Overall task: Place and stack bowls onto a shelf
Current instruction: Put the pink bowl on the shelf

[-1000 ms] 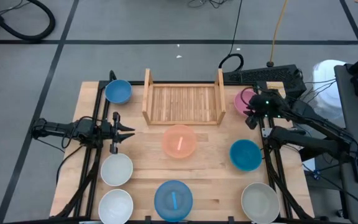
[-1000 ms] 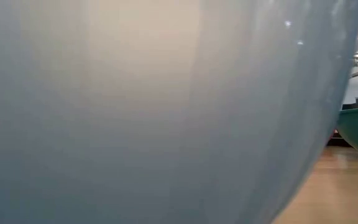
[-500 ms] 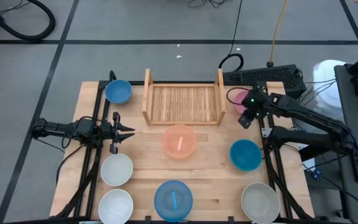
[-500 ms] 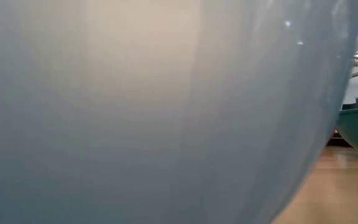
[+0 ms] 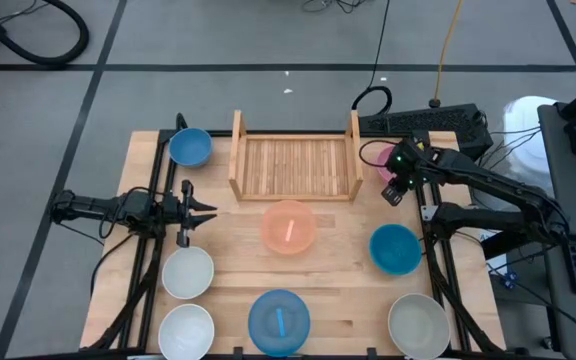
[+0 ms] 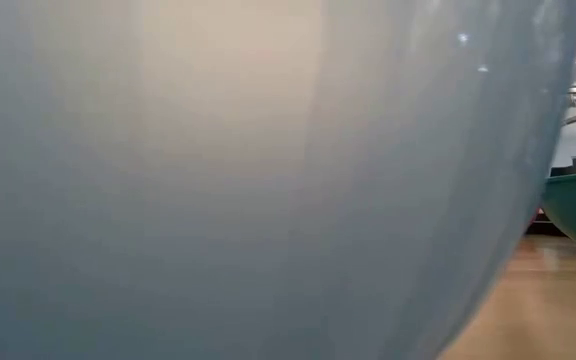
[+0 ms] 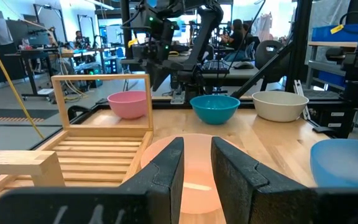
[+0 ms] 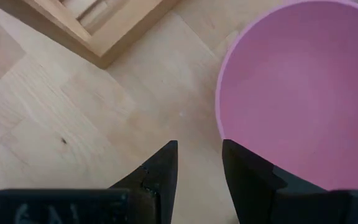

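The light-wood shelf [image 5: 293, 165] stands at the table's far middle with nothing on it. The pink bowl [image 8: 297, 93] sits on the table right of it. My right gripper [image 8: 199, 152] is open and points down over that bowl's left rim [image 8: 219, 118]; one finger is outside the rim and one is at it. It also shows in the high view [image 5: 392, 193]. My left gripper [image 5: 211, 211] is open and empty at the table's left, level, pointing at the peach bowl [image 5: 288, 226]. The other bowls rest on their bases.
A blue bowl [image 5: 190, 147] sits far left. The teal bowl [image 5: 395, 249] and grey-beige bowl [image 5: 418, 325] sit right. Two white bowls [image 5: 188, 272] [image 5: 186, 330] and a blue bowl [image 5: 279, 320] sit near; the blue one fills the low view [image 6: 248, 180]. People show in the room behind.
My right gripper has gone down a little toward the pink bowl's left rim. The bowls and my left arm have kept still.
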